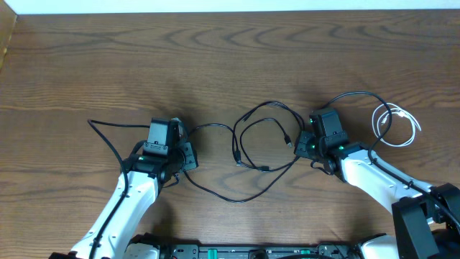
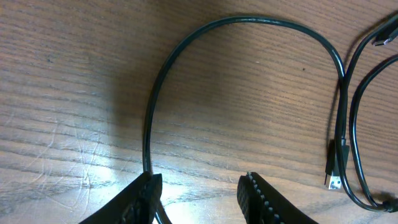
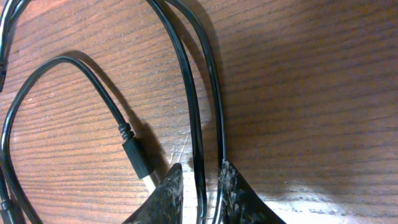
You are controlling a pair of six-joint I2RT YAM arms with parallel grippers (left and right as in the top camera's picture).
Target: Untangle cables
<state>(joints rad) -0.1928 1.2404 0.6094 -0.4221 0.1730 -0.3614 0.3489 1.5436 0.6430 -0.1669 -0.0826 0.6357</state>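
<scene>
**Strands Running Straight Into the Right Hand**

Find the tangle of black cables (image 1: pixel 236 153) mid-bench (image 1: pixel 215 50), looped over itself between both arms. Note the right hand (image 3: pixel 200 167) at the tangle's right edge, the nearer of the two. Narrowed around two black strands (image 3: pixel 196 143) running lengthwise out of the gap; cannot tell whether already pinching. Note the left hand (image 2: pixel 200 180) just left of the tangle, spread, one black strand (image 2: pixel 249 20) lying loose beside a finger, then arching toward the tangle. See the white cable (image 1: pixel 397 114) coiled well right of the tangle. Crossing order inside the tangle too fine to read; some strand ends visible in both wrist views.
</scene>
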